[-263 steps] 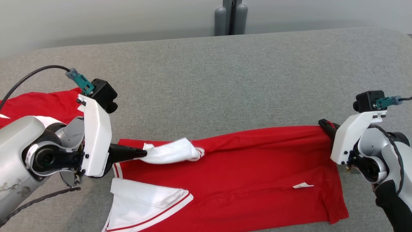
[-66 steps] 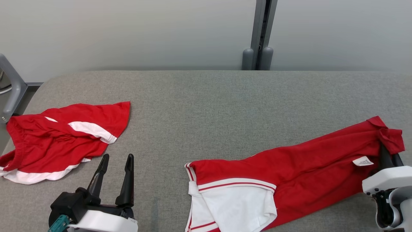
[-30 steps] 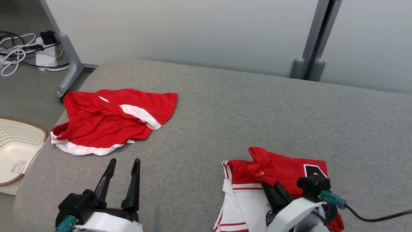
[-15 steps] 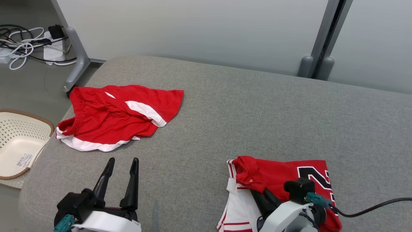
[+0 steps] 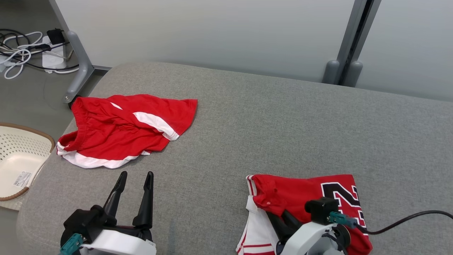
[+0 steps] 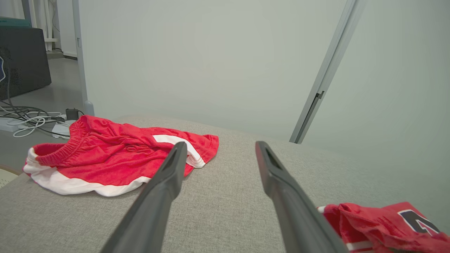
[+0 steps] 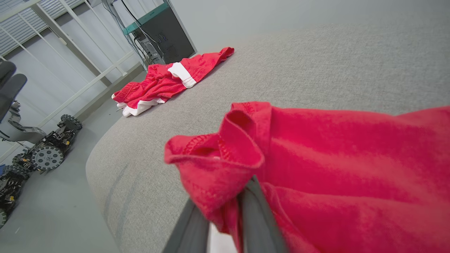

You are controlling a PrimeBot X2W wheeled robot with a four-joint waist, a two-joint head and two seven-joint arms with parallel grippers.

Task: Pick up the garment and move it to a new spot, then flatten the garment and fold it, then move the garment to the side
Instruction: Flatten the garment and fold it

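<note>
While pinching a raised fold of the red fabric jersey with white panel and black number [image 5: 304,193] in the nearly closed right gripper [image 5: 279,217], seems to be finishing the fold. Lies under and just ahead of that gripper. Next calls for releasing cleanly, then sliding it aside. Holds the left gripper [image 5: 136,174] spread wide, gripping nothing. Shows, left of it, a cream perforated plastic basket [image 5: 24,143], only a white label [image 5: 22,178] visible inside.

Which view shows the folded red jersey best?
The head view: the jersey lies nearly whole on the grey pad, number showing, with the right claw at its near edge. The right wrist view has a bunched red fold between the claw's fingers; the left wrist view catches one corner, low right.
</note>
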